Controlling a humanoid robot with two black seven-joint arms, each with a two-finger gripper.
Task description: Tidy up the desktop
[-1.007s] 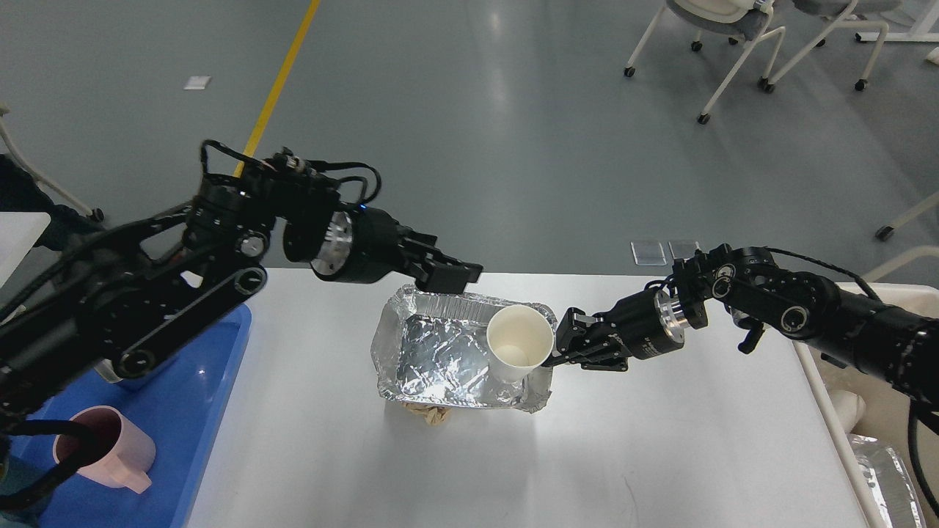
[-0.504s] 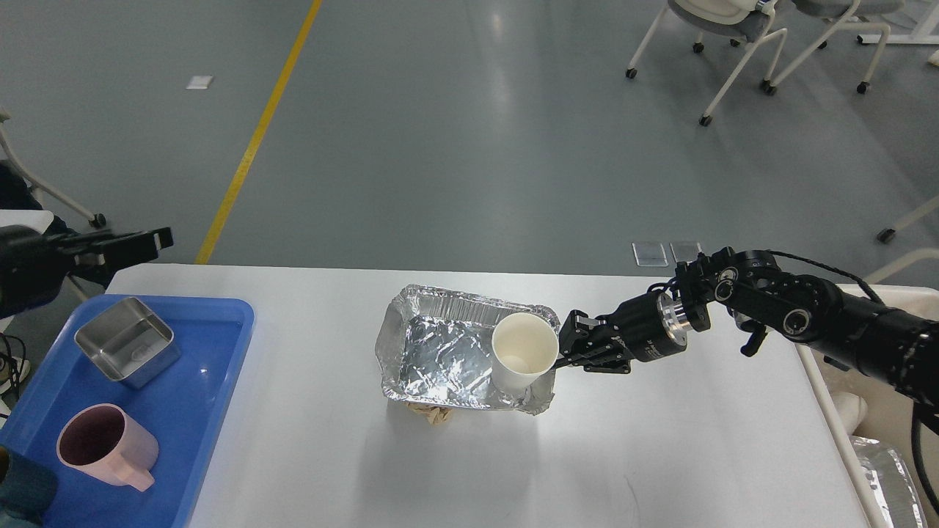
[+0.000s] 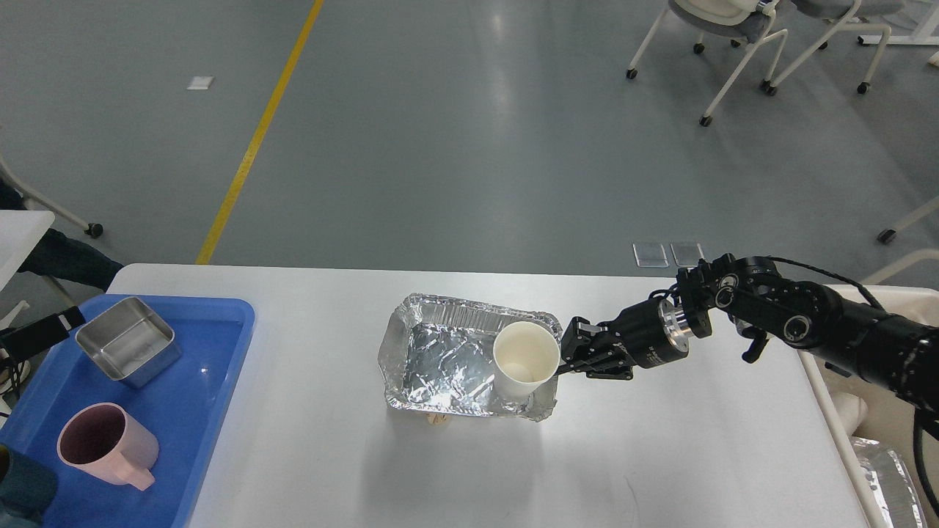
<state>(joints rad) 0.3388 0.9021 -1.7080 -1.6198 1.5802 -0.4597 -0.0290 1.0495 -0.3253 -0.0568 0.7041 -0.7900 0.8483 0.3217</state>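
Since a second ago my left arm has pulled away; my right gripper [image 3: 563, 361] pinches the rim of the foil tray, with the paper cup [image 3: 524, 359] standing in it, above mid-tabletop [image 3: 660, 440], just left.

A big robot test room, like a lab or an open office.

The floor is smooth, grey and shiny [image 3: 455, 132], with a long yellow line [image 3: 253, 139] painted across it, the kind you see in work halls. Far back stand white metal chairs on little black wheels [image 3: 733, 44], like office chairs. Two small clear plates [image 3: 667, 254] are set in the floor. Up close is a wide white tabletop with rounded corners [image 3: 660, 440]. A black robot arm with round metal joints [image 3: 807, 323] reaches over it. No beds, sofas or stoves show, so it does not look like a home.
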